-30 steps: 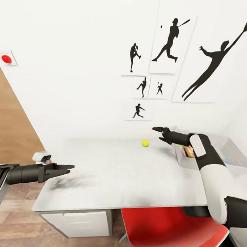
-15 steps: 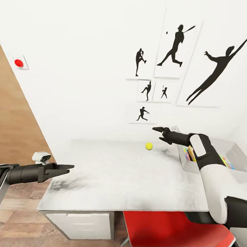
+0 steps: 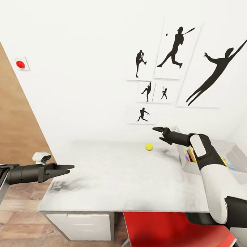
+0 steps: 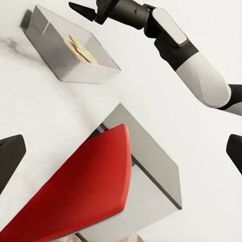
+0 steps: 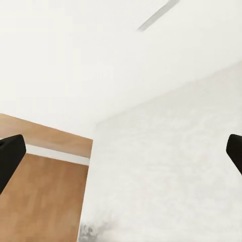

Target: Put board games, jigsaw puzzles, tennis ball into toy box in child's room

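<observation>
A yellow-green tennis ball (image 3: 149,147) lies on the white table (image 3: 113,181) near its back edge. My right gripper (image 3: 157,129) hovers open just above and to the right of the ball, not touching it, its fingertips (image 5: 10,154) spread wide. The grey toy box (image 3: 240,175) stands at the table's right end behind my right forearm, with colourful flat items inside; the toy box (image 4: 48,48) also appears in the left wrist view. My left gripper (image 3: 68,167) is open and empty over the table's front left corner. No bed is in view.
A red chair (image 3: 172,234) is tucked under the table's front edge, below my right arm. White drawers (image 3: 78,226) sit under the table at the left. A wooden door (image 3: 10,139) stands to the left, and baseball silhouette pictures (image 3: 174,46) hang on the wall.
The whole picture slid right and slightly down a second ago, so the camera moved. Both arms hold the same pose, and the ball has stayed put.
</observation>
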### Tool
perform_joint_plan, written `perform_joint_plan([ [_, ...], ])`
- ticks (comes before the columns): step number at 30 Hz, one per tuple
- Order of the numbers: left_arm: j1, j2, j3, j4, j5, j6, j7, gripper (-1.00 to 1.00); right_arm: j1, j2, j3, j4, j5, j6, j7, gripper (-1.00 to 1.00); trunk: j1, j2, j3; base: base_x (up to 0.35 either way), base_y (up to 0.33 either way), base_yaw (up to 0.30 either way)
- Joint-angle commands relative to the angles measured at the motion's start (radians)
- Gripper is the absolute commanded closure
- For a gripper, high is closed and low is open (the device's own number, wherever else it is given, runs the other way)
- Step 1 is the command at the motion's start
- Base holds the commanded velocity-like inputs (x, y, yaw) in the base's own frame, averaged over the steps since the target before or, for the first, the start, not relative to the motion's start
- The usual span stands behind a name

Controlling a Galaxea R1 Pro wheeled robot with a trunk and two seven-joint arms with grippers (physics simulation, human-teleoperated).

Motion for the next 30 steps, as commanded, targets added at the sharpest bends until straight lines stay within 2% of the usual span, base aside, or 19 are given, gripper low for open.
perform_joint_plan([
  [1,-0.001,0.0,0.0,0.0,-0.001,0.011,-0.004,-1.0,-0.001,0.0,-0.004,0.0,0.006,0.005,0.007,-1.0,0.001,-0.002,-0.002,0.0,0.0,-0.014],
  [30,-0.001,0.0,0.001,0.0,0.0,0.011,-0.004,-1.0,-0.001,0.002,-0.003,0.0,0.005,-0.006,0.007,-1.0,0.001,-0.002,0.041,0.005,0.0,-0.092],
])
